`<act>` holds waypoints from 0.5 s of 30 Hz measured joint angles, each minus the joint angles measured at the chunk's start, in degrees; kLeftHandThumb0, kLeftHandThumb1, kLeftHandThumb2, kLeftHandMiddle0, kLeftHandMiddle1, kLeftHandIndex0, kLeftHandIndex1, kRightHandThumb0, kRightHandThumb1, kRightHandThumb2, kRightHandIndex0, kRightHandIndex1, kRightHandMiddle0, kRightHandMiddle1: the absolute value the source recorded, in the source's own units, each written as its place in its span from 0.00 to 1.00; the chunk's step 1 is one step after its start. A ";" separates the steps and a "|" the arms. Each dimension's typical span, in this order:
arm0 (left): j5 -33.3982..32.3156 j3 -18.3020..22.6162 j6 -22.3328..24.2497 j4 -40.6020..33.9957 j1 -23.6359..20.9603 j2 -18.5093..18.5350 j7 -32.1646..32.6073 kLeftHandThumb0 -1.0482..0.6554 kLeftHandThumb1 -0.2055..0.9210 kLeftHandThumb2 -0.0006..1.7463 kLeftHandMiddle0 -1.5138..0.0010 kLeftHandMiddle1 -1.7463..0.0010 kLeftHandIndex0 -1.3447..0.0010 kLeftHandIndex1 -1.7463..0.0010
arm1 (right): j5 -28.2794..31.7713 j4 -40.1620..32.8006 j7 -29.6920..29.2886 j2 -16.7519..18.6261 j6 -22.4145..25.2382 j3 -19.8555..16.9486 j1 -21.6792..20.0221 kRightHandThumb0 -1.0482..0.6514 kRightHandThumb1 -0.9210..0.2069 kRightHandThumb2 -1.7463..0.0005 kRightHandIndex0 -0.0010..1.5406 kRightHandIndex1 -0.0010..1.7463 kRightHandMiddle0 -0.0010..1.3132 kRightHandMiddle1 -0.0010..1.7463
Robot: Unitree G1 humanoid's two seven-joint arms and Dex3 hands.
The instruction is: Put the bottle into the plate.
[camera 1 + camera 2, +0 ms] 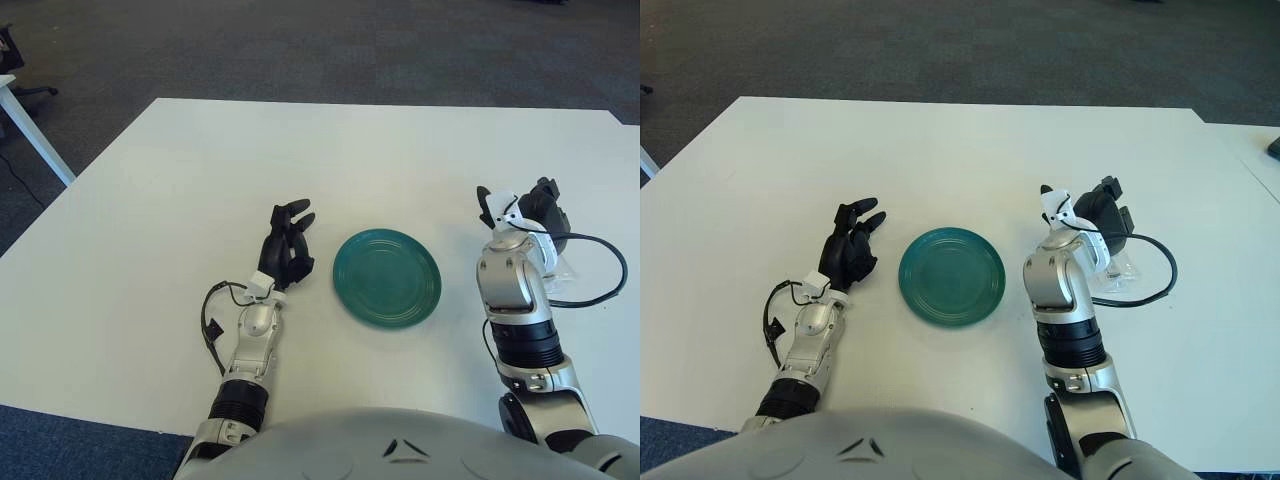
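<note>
Green plate (386, 277) served as landmark. Left hand (285, 250) showed just left of it, fingers loosely extended, holding nothing. Right hand (1102, 216) was right of plate, fingers spread open, above the clear bottle (1118, 268), mostly hidden behind the forearm. Step judged: reaching for the bottle. Next move: lower right hand to the bottle and grasp it.

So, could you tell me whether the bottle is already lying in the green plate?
No, the green plate holds nothing, and the bottle shows only partly behind the right hand, to the plate's right.
</note>
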 measured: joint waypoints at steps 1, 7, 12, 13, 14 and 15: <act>0.00 -0.14 0.03 -0.13 0.14 0.01 0.07 0.28 1.00 0.51 0.77 0.73 1.00 0.39 | -0.12 0.01 -0.29 0.32 0.00 -0.02 0.00 0.00 0.00 0.67 0.00 0.00 0.00 0.06; -0.02 -0.74 0.19 -0.92 0.78 0.07 0.40 0.28 1.00 0.51 0.77 0.73 1.00 0.39 | -0.25 0.36 -1.45 1.44 -0.21 -0.43 0.00 0.00 0.00 0.68 0.00 0.00 0.00 0.04; -0.06 -0.94 0.24 -1.33 1.12 0.10 0.46 0.28 1.00 0.51 0.77 0.73 1.00 0.39 | -0.28 0.71 -2.63 2.44 -0.23 -1.60 0.01 0.00 0.00 0.69 0.00 0.00 0.00 0.03; -0.07 -0.97 0.25 -1.39 1.18 0.11 0.46 0.28 1.00 0.51 0.77 0.73 1.00 0.39 | -0.31 0.71 -2.88 2.59 -0.21 -1.75 0.01 0.00 0.00 0.69 0.00 0.00 0.00 0.03; -0.07 -1.00 0.26 -1.43 1.21 0.11 0.46 0.28 1.00 0.51 0.77 0.73 1.00 0.39 | -0.42 0.69 -2.96 2.70 -0.18 -1.88 0.01 0.00 0.00 0.69 0.00 0.00 0.00 0.03; -0.07 -1.04 0.28 -1.47 1.25 0.12 0.46 0.28 1.00 0.51 0.77 0.73 1.00 0.39 | -0.51 0.58 -3.01 2.82 -0.04 -2.07 0.01 0.00 0.00 0.69 0.00 0.00 0.00 0.03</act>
